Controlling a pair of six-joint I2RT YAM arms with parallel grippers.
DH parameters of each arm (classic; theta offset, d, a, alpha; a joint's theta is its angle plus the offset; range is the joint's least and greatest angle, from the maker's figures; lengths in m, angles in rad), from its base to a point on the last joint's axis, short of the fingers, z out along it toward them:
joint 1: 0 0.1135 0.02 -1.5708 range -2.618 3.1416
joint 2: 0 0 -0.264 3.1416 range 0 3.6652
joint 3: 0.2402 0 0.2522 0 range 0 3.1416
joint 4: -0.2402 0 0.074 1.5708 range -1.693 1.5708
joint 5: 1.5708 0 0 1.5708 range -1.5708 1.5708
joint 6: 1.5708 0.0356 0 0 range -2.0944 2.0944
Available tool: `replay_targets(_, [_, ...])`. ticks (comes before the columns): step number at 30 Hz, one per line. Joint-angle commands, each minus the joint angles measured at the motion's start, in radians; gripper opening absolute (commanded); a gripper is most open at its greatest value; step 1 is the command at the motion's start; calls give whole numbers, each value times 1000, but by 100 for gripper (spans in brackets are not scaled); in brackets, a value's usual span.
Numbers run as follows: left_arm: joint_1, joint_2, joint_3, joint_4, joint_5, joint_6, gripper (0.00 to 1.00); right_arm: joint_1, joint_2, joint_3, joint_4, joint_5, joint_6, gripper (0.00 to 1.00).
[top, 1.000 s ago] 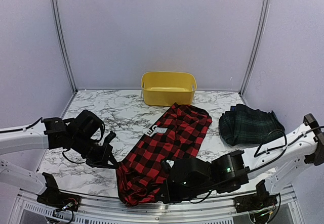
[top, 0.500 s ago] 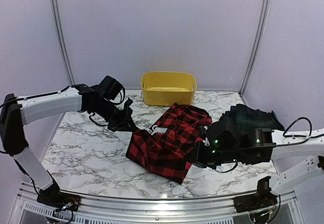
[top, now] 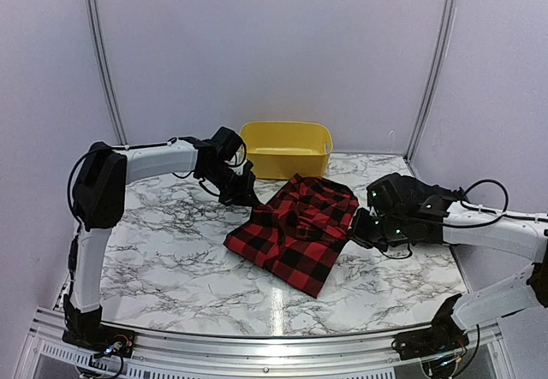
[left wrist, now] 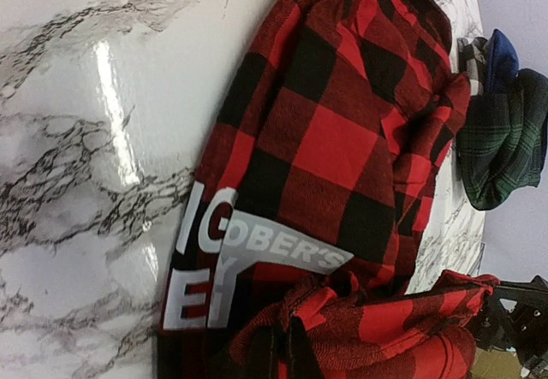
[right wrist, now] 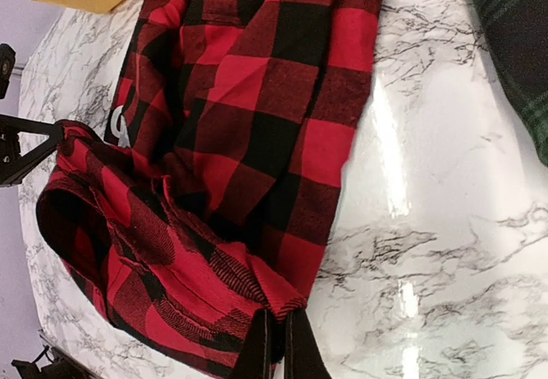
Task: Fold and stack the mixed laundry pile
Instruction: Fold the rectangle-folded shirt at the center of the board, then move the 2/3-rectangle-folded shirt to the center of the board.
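Checked garment: the red-and-black checked garment (top: 295,229) lies mid-table, just in front of the yellow tub (top: 285,148), doubled over on itself; its white label (left wrist: 231,268) faces up.
Left gripper: the left gripper (left wrist: 285,349) is pinched tight on a bunched edge of the checked cloth, at the garment's far left corner.
Right gripper: the right gripper (right wrist: 276,340) is clamped on a folded edge of the same garment, on its right side.
Tartan garment: the tartan garment (left wrist: 505,139) sits in a crumpled heap to the right of the checked one, with bare marble between them.
Navy cloth: a bit of navy cloth (left wrist: 501,54) shows touching the tartan heap.
Table: the table (top: 171,251) has a glossy white marble-patterned top.
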Motion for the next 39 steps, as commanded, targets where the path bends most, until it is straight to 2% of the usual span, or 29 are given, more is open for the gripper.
replay_targets(1, [25, 86, 93, 11, 9, 16, 0, -89, 27, -21, 42, -14, -100, 0])
replay_targets(5, [37, 137, 140, 46, 21, -7, 0, -144, 94, -21, 129, -52, -156, 0])
replay_targets(12, [41, 170, 182, 81, 19, -15, 0, -157, 243, 70, 207, -106, -219, 0])
replay_targets(13, [43, 172, 183, 83, 19, -11, 4, -165, 257, 80, 213, -106, -222, 0])
replay_targets(14, [48, 171, 182, 82, 17, -8, 11, -177, 275, 86, 216, -109, -227, 0])
replay_targets(15, [54, 165, 175, 84, 18, -8, 22, -191, 289, 97, 208, -109, -233, 0])
replay_targets(16, [60, 153, 169, 85, 17, -4, 35, -208, 298, 111, 186, -111, -240, 4])
replay_targets(19, [82, 80, 120, 85, -2, 42, 76, -229, 278, 165, 96, -83, -278, 38])
replay_targets(20, [88, 50, 93, 84, -7, 63, 85, -228, 258, 179, 65, -81, -289, 47])
replay_targets(21, [95, 18, 60, 84, -11, 77, 94, -229, 238, 189, 42, -80, -295, 53])
replay_targets(22, [105, -8, 21, 84, -9, 92, 98, -228, 215, 193, 32, -91, -304, 55])
replay_targets(27, [104, -74, -127, 64, 32, 169, 99, -222, 195, 181, 66, -246, -311, 58])
replay_targets(34, [61, -30, -202, 64, 87, 223, 98, -191, 367, 200, 122, -300, -307, 58])
replay_targets(39, [3, -38, -279, 67, 94, 227, 71, -153, 499, 273, 84, -301, -349, 57])
